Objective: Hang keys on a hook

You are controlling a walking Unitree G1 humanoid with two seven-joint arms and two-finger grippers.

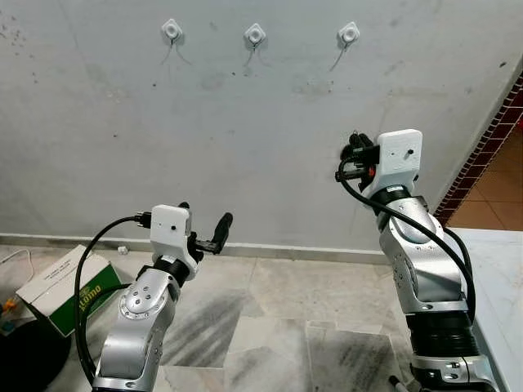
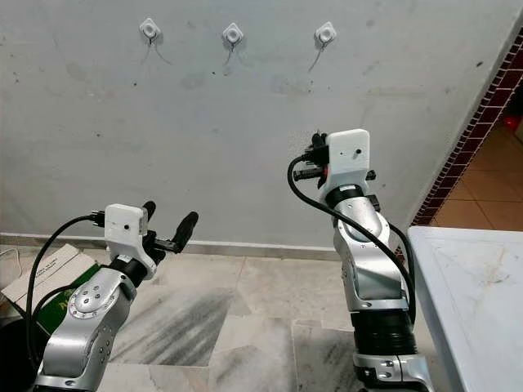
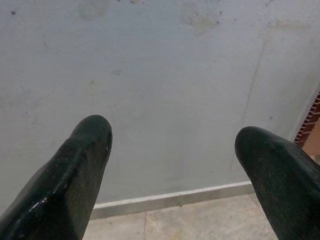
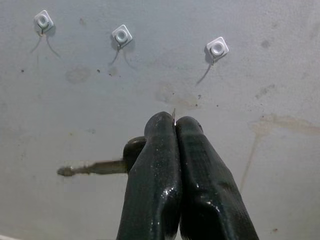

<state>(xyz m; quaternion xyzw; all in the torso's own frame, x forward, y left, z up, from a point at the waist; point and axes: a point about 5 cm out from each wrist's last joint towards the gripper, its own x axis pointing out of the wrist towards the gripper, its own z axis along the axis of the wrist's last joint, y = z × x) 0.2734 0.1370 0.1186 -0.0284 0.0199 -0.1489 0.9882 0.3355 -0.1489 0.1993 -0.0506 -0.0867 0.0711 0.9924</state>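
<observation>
Three white hooks are fixed high on the grey wall: the left hook, the middle hook and the right hook. My right gripper is raised toward the wall, below the right hook and apart from it. It is shut on the keys, with one key sticking out sideways and a thin bit of ring wire showing at the fingertips. Lower down, my left gripper is held out open toward the bare wall, nothing between its fingers.
A cardboard box lies on the tiled floor at the lower left, beside a black round object. A white table stands close on my right. A dark red tiled wall edge runs down the right side.
</observation>
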